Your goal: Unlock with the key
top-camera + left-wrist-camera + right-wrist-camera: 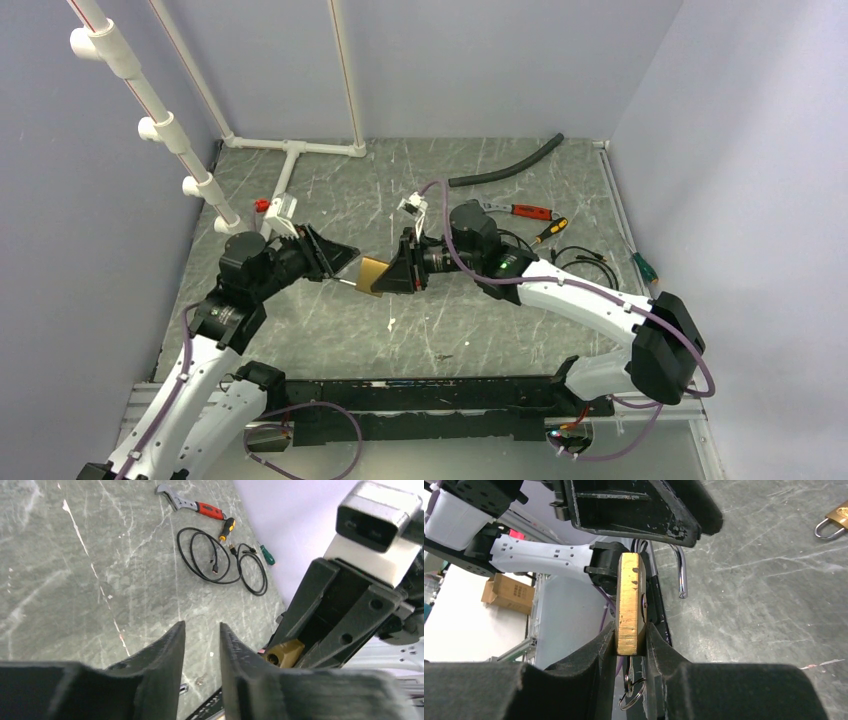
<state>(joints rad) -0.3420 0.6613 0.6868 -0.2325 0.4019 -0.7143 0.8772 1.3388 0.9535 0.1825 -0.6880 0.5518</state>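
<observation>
Your right claw (630,632) clenched the brass padlock with silver shackle (630,595) above mid-table. The tiny brass key on its metal ring (630,672) hung from the lock's underside. Your left claw (201,630) was released and empty, nearby. Risk: an off-axis pinch could've knocked the key out or twisted the lock.

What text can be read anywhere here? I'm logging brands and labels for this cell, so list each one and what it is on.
No text can be read in any view.
Padlock in the right gripper: the brass edge shows only scuffs, no lettering.
Second padlock on the table: too small to tell.
Cardboard box: too blurred to show any print.
Wrench: any marking on the red handle is too small to read.
</observation>
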